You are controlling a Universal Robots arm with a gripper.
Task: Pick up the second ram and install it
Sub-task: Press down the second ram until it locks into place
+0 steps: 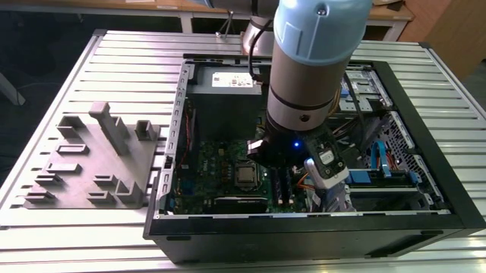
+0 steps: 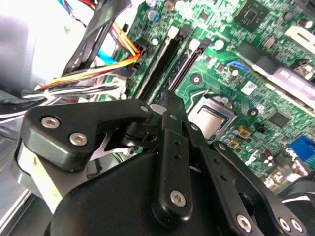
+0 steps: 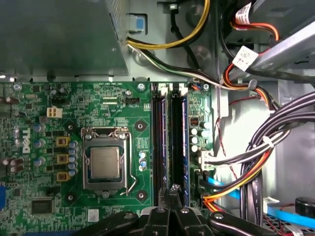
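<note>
My gripper (image 3: 172,191) is down inside the open computer case (image 1: 425,227), and its two black fingers are pressed together with nothing showing between them. In the second wrist view the gripper (image 2: 170,96) ends just above the near end of the four long memory sockets (image 2: 160,64). A thin dark blue board, which looks like the second ram (image 3: 183,142), stands edge-on in the socket nearest the cable bundle. The other sockets lie beside it, toward the processor. In the exterior view the gripper (image 1: 275,166) hangs over the green motherboard (image 1: 205,165).
The silver processor socket (image 3: 104,164) sits beside the memory sockets. Bundles of black, orange and yellow cables (image 3: 256,162) crowd the other side. The grey power supply (image 1: 224,94) fills the case's far end. A grey slotted fixture (image 1: 91,159) lies on the table at the exterior view's left.
</note>
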